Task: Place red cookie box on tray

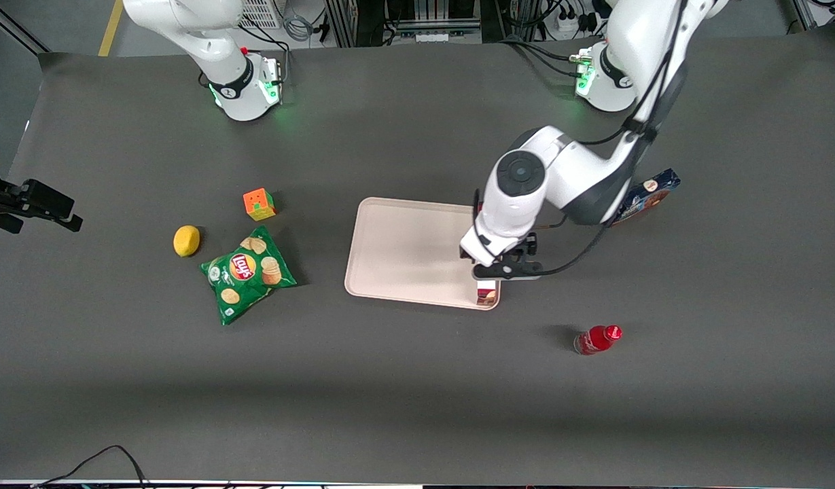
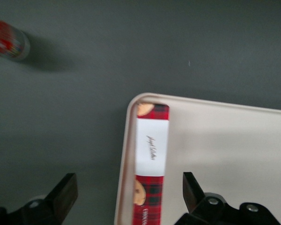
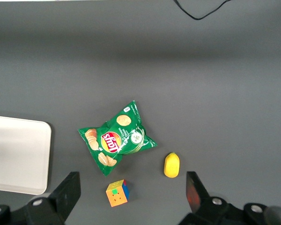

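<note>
Red-plaid cardboard: red cookie box [image 2: 151, 164] lies flat in the tray [image 2: 234, 154], tight along its rim at a corner | gripper [image 2: 130, 194] above, fingers spread, box free | risk: a finger clipping the light box on retreat | tray smooth pink, low-rimmed.
</note>
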{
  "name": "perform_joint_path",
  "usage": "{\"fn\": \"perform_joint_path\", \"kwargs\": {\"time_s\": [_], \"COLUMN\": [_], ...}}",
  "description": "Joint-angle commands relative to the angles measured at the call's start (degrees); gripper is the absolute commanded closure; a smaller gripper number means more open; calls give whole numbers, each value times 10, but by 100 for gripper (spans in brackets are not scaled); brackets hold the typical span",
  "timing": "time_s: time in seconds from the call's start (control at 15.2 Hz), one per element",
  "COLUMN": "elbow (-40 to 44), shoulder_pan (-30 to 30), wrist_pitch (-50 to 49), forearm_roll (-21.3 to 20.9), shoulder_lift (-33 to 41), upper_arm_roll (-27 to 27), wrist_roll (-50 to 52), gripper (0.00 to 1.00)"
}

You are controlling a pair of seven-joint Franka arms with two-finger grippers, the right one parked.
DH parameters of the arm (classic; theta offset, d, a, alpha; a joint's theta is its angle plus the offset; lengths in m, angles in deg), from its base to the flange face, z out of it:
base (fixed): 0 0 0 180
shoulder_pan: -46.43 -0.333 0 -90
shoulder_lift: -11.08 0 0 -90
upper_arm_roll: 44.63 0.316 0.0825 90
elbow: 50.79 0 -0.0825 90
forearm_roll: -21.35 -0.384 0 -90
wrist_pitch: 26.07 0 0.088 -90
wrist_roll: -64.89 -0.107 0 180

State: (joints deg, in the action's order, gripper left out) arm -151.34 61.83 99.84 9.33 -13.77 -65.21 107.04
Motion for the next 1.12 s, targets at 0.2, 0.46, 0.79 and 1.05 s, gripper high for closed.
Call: {"fn": "perform_joint_path", "kwargs": {"time_s": [0.2, 0.46, 0.79, 1.05], "elbow": [16, 31, 33, 42], "shoulder_pan": [-58, -100, -113, -116], "wrist_pitch": [-161, -251, -314, -338], "forearm_roll": [91, 88, 99, 125], "shoulder_lift": [168, 243, 293, 301], "upper_arm_roll": [113, 171, 227, 230], "wrist_roll": [-185, -294, -374, -374], "gripper": [0, 0, 0, 0]}}
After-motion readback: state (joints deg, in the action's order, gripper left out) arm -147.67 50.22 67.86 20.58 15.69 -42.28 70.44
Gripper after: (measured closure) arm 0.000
